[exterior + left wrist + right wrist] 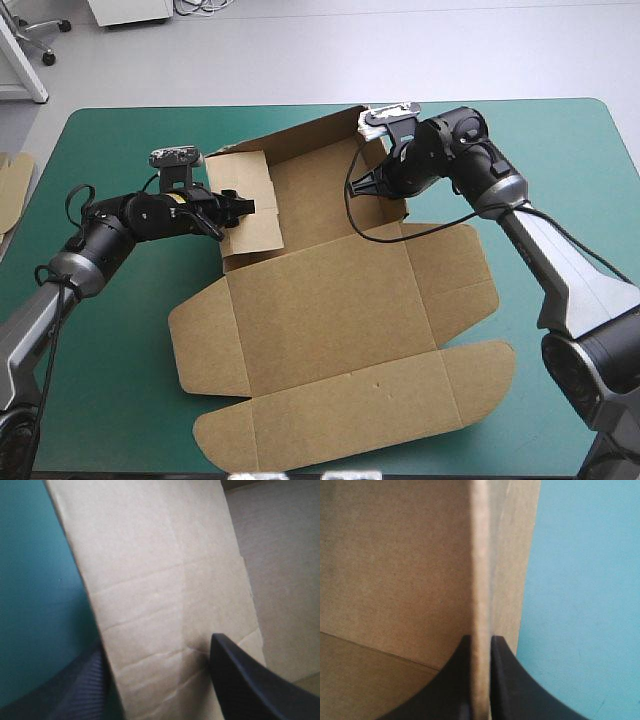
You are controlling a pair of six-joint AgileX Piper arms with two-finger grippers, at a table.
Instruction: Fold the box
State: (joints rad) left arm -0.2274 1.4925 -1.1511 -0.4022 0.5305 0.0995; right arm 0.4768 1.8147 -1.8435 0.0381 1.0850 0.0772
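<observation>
Room's pretty plain tbh. The table (120,400) has a teal-green cover with rounded corners, and it also shows flat and bare right beside the left gripper (241,204) and the right gripper (362,185) in their wrist views. Well beyond both grippers, past the far edge, there's a smooth pale grey floor (320,55). Far out beyond the left gripper sit a white cabinet base (130,12), some pale cables (205,6) on the floor next to it, a black chair base on castors (42,45) and a white furniture leg (25,65). A bit of spare brown board (14,182) pokes in at the table's left edge. Light is soft and even, shadows faint.
</observation>
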